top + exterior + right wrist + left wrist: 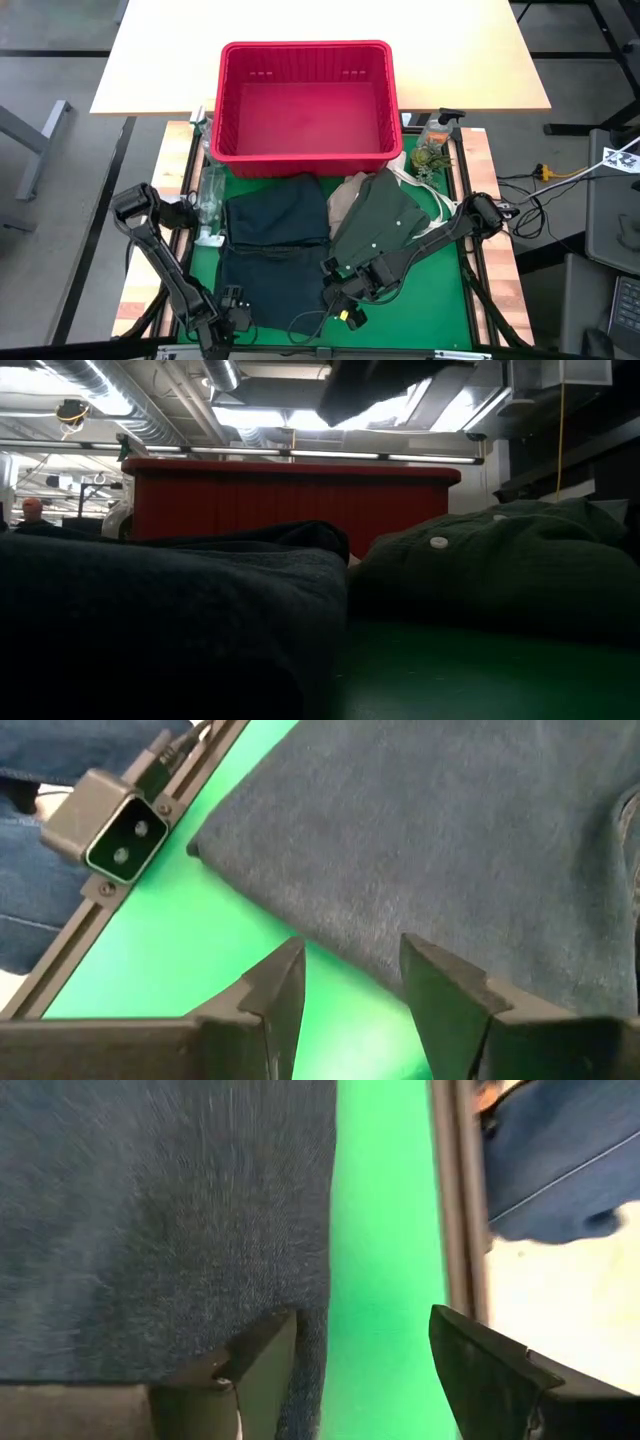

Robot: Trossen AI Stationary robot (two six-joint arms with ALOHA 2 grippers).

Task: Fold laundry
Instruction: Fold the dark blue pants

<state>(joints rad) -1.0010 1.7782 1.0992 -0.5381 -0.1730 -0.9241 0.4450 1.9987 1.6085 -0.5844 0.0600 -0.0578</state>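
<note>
Denim jeans [270,250] lie folded on the green worktop [440,290]. Left pincer [340,1370] hovers spread at their near-left edge, right pincer [345,990] spread over their near-right corner. Olive-green shirt [385,225] lies just right; red basket [305,100] stands behind.

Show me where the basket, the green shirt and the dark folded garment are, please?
Basket [306,112], high view, on its red floor.
Green shirt [385,215], high view, on the middle of its cloth.
Dark garment [275,215], high view, on its upper folded part.
</note>
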